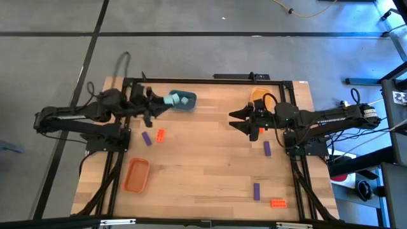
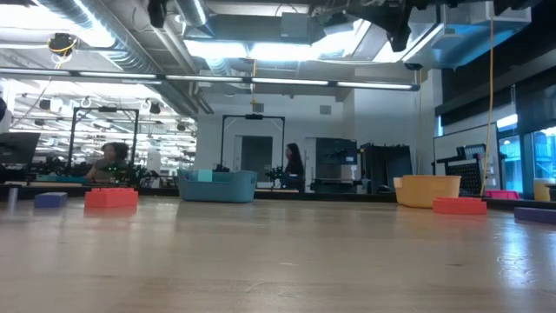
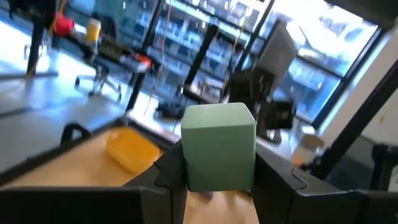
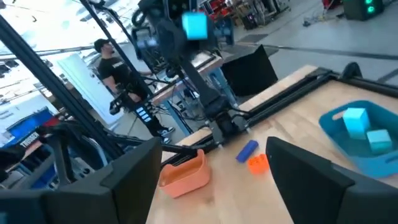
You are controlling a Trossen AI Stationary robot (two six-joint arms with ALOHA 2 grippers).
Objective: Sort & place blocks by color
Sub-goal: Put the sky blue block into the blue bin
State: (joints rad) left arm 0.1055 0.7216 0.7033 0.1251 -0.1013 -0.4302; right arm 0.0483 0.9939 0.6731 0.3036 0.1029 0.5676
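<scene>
Left wrist view: left pincer (image 3: 217, 177) clamps a green block (image 3: 219, 146), raised

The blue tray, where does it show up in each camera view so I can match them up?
High view: blue tray at the table's far edge, left of centre, by the left claw.
Low view: far across the table, left of centre.
Left wrist view: not in it.
Right wrist view: at the right edge, two teal blocks inside.
Shared landmark: the yellow-orange tray, in every view but the right wrist.
</scene>
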